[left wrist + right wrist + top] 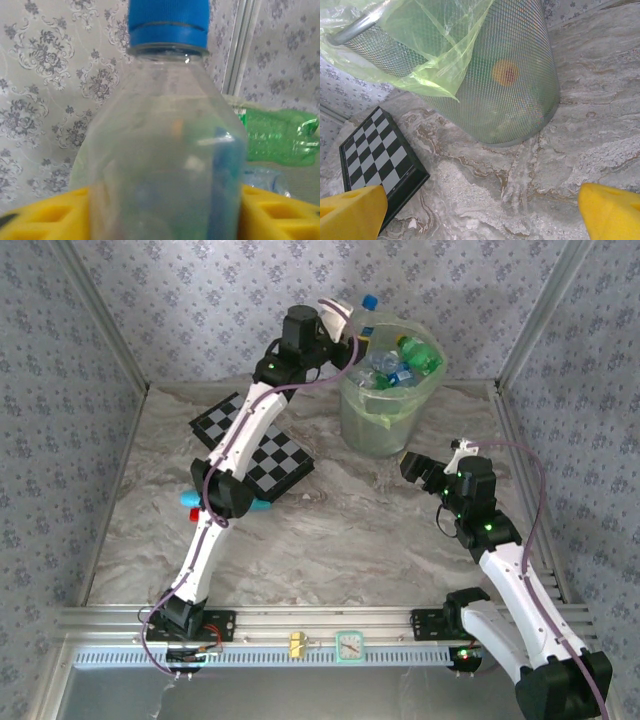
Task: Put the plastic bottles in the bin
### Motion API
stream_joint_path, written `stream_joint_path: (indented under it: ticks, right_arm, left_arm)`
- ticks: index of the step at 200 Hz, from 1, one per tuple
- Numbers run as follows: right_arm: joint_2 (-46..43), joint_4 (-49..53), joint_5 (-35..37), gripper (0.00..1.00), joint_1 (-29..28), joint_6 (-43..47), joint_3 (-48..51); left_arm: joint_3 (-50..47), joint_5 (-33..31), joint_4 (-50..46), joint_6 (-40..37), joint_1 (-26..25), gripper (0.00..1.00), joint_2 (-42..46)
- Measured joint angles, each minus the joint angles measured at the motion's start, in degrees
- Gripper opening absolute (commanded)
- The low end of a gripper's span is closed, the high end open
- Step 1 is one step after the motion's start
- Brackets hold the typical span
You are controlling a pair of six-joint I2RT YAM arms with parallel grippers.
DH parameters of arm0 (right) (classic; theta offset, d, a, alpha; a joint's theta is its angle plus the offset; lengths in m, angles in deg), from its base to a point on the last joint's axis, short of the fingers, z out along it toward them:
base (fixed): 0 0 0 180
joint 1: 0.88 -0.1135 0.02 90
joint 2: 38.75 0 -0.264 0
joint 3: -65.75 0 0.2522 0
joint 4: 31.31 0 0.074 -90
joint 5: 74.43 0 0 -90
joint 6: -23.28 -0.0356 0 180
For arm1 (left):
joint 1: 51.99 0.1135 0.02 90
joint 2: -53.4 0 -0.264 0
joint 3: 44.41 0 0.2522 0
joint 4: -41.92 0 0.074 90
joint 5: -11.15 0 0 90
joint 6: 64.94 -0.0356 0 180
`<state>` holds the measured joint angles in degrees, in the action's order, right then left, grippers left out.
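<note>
Presently left gripper (352, 328) over bin (385, 430) rim at 11 o'clock, clear blue-capped bottle (165, 150) upright between jaws, poised for drop; clamped or loosening, cannot tell. Right gripper (430, 465) at bin's 5 o'clock, agape, empty, parked out of way

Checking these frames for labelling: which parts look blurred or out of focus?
Left wrist: the clear blue-capped plastic bottle is too close, soft and hazy. Right wrist: the round mesh bin is crisp, the yellow claw fingers blurred. Top external: evenly lit, faint shadows.
</note>
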<state>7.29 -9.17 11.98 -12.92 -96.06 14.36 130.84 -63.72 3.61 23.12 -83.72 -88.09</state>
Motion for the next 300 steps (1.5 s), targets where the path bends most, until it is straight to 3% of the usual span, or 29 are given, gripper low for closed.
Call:
stream_joint_path:
  ticks: [20,46,87,133,156,175,220,258,300]
  right_arm:
    - [0.0,0.0,0.0,1.00,0.0,0.0,0.0]
    - [0.0,0.2,0.0,1.00,0.0,0.0,0.0]
    - [0.0,0.2,0.0,1.00,0.0,0.0,0.0]
    - [0.0,0.2,0.8,1.00,0.0,0.2,0.0]
    - [0.0,0.4,1.1,1.00,0.0,0.4,0.0]
    - [0.0,0.6,1.4,1.00,0.0,0.7,0.0]
    - [0.6,1.1,2.0,1.00,0.0,1.6,-0.1]
    - [1.4,1.4,2.4,1.00,0.0,2.0,-0.1]
    - [1.4,1.4,2.4,1.00,0.0,2.5,-0.1]
  left_arm:
    - [0.0,0.5,-0.3,0.3,0.0,0.97,-0.4]
    - [0.0,1.7,-0.3,1.4,-0.1,0.99,-0.4]
    - [0.0,3.0,-0.1,3.6,-0.2,0.85,-0.4]
    - [0.0,2.3,-0.1,6.1,-0.2,0.82,-0.4]
    - [0.0,-0.9,0.9,7.8,-0.2,0.62,-0.4]
    - [0.0,-3.8,3.1,11.2,0.2,0.40,-0.4]
    - [0.0,-7.1,10.9,22.2,3.2,0.40,-0.6]
    - [0.2,-6.8,18.4,31.7,4.8,0.38,-3.5]
    - [0.2,-4.7,20.3,38.7,4.6,0.34,-7.4]
